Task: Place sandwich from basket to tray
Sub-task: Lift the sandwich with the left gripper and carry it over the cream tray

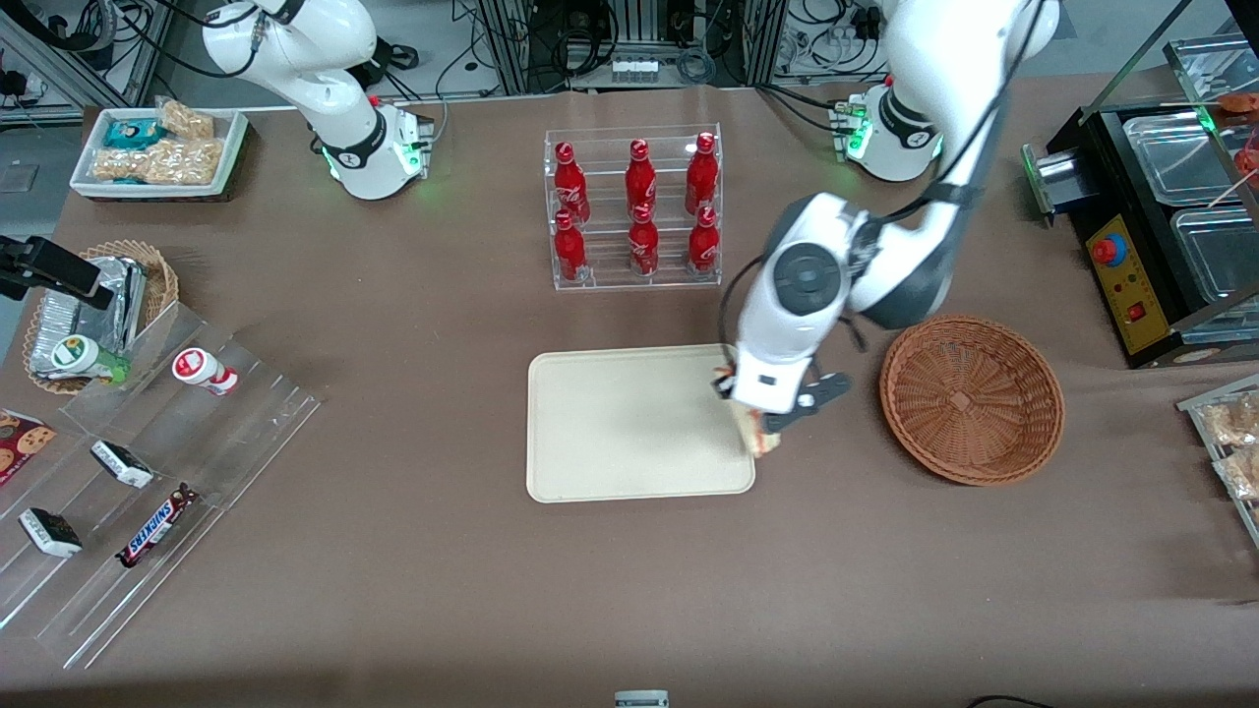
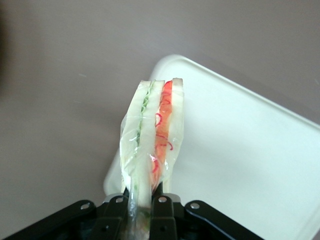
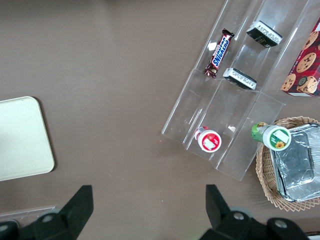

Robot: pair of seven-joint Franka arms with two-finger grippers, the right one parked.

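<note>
- Tool (image 1: pixel 759 433) clamped on sandwich (image 2: pixel 151 135), hanging above tray (image 1: pixel 629 423) edge.
- Basket (image 1: pixel 972 398) beside tool, toward working arm's end of worktop (image 1: pixel 443 590).

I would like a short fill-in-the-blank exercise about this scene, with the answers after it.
1. The gripper is shut on the ____.
2. The sandwich hangs over the edge of the ____.
3. The reddish-brown basket now holds ____.
4. The clear rack holds six red ____.

Answers: sandwich; tray; nothing; bottles
</note>
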